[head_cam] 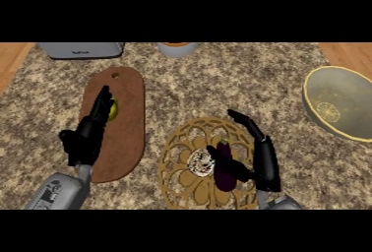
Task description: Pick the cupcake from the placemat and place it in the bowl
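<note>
Kitchen: speckled stone counter (pixel 218 83), wooden cutting board (pixel 123 133), bowl (pixel 341 101).

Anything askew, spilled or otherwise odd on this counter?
Nothing spilled or damaged. One oddity: besides the cupcake, a dark purple eggplant-like item lies on the placemat, next to the right hand. The bowl looks tilted. A green item shows behind the left hand.

speckled granite counter (pixel 218 83) with wooden edges (pixel 15 56)
</note>
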`<state>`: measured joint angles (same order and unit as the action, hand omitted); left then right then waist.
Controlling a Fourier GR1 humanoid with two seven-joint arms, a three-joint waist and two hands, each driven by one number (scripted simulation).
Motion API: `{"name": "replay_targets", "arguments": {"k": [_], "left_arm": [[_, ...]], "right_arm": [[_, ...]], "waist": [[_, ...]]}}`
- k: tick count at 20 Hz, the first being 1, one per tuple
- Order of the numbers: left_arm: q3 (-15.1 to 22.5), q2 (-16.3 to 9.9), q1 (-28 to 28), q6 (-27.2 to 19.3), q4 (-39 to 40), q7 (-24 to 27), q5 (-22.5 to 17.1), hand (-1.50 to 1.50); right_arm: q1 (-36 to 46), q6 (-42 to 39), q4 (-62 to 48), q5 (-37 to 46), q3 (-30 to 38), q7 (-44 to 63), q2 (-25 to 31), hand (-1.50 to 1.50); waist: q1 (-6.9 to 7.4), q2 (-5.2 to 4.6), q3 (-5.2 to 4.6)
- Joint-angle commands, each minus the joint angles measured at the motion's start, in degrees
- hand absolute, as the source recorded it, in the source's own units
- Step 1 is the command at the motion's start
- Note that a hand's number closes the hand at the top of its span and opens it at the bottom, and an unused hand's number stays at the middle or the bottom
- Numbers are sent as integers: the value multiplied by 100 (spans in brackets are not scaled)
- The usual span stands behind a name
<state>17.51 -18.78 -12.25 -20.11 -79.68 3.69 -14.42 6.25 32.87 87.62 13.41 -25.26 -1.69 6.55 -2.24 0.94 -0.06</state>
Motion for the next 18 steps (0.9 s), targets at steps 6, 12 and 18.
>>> {"name": "replay_targets", "arguments": {"k": [6, 12, 18], "left_arm": [[97, -18, 151, 135, -556, -329, -31, 0], [-13, -69, 244, 217, -460, -255, -16, 0], [-17, -24, 227, 297, -466, -210, 62, 0]], "right_arm": [[-775, 2846, 622, 2629, -1739, 1000, -645, -150], [-1412, 1260, 1709, 4382, -1305, 3130, -652, -150], [-696, -249, 2195, 4708, -1397, 5368, -654, -150]], "waist": [[196, -45, -14], [97, -55, -25], [218, -88, -11]]}}
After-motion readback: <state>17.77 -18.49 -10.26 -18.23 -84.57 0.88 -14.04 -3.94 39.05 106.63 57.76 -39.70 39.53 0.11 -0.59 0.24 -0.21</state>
